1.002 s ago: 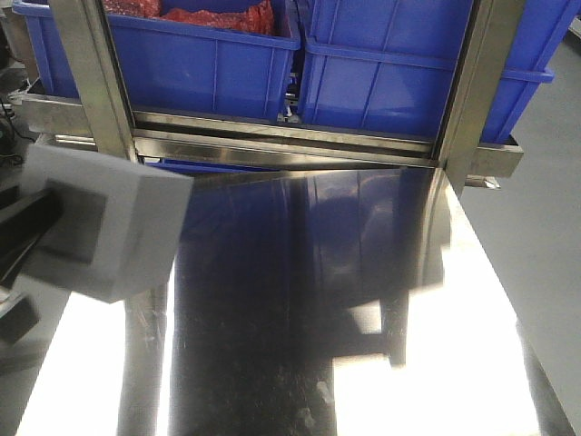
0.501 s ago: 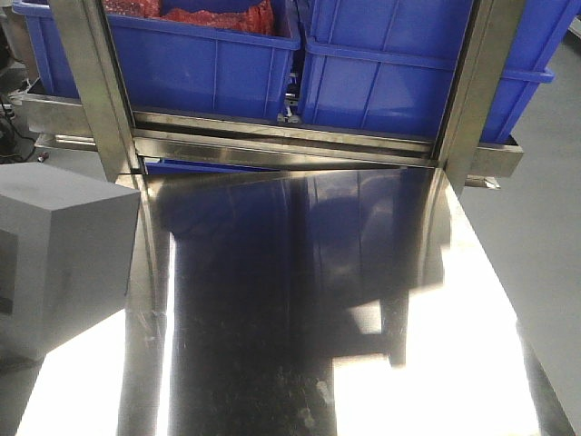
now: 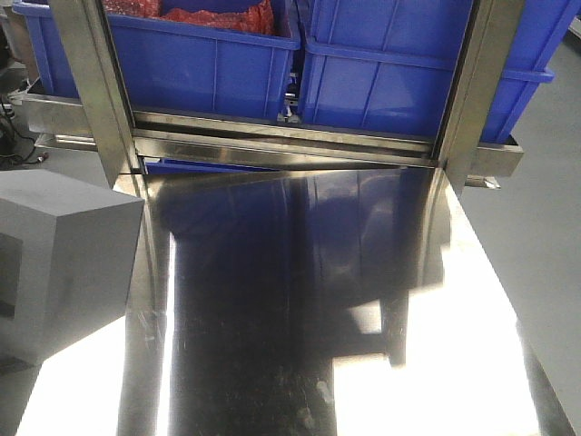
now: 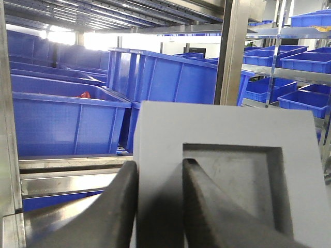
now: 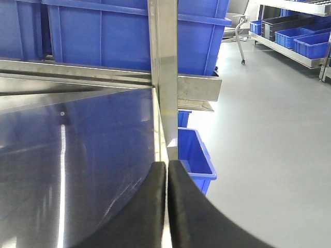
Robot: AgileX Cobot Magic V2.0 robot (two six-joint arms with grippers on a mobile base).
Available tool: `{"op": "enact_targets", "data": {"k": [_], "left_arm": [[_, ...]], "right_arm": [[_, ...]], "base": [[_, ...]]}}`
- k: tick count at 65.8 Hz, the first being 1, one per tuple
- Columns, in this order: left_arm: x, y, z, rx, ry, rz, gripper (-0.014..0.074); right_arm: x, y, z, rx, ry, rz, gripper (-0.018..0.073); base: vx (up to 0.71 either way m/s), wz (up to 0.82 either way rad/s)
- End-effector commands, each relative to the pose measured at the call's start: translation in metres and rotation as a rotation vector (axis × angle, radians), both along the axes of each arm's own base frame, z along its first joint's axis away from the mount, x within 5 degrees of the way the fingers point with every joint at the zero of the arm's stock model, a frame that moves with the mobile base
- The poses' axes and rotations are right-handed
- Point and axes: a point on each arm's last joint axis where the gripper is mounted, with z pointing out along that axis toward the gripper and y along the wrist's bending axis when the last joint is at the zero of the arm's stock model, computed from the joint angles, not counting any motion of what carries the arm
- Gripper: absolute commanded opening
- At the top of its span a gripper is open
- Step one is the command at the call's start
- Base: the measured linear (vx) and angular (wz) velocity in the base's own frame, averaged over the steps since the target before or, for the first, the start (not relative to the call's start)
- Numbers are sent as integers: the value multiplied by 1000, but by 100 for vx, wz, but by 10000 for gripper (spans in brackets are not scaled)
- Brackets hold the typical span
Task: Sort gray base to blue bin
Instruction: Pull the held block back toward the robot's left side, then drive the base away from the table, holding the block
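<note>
The gray base (image 3: 68, 259) hangs at the left edge of the steel table (image 3: 300, 300), partly cut off by the frame. In the left wrist view the gray base (image 4: 227, 134) fills the foreground with its square recess facing the camera. My left gripper (image 4: 160, 165) is shut on its left wall, one finger outside and one inside the recess. Blue bins stand on the shelf behind the table, one on the left (image 3: 200, 68) and one on the right (image 3: 390, 77). My right gripper (image 5: 166, 166) is shut and empty, over the table's right edge.
Two steel posts (image 3: 91, 91) (image 3: 481, 91) rise in front of the shelf rail (image 3: 281, 141). The left bin holds red material (image 3: 218, 16). A smaller blue crate (image 5: 196, 155) sits on the floor to the right of the table. More blue crates (image 4: 305, 51) fill the shelves beyond.
The gray base has moved left and slightly down with my left gripper and has turned, so the front view now shows its plain faces. The right gripper has not visibly moved.
</note>
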Motion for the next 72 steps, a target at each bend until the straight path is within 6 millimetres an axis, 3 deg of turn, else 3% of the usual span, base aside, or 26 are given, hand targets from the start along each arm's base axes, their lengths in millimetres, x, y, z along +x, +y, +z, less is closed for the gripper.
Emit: {"op": "enact_targets", "data": {"k": [1, 43, 72], "left_arm": [[-1, 3, 19, -75, -107, 16, -8], [-1, 3, 19, -75, -108, 16, -8], [-1, 3, 19, -75, -107, 16, -8]], "right_arm": [[1, 0, 6, -23, -69, -1, -5], [1, 0, 6, -23, -69, -1, -5], [1, 0, 6, -23, -69, -1, -5]], "base": [[0, 0], [0, -1], [-11, -44]]}}
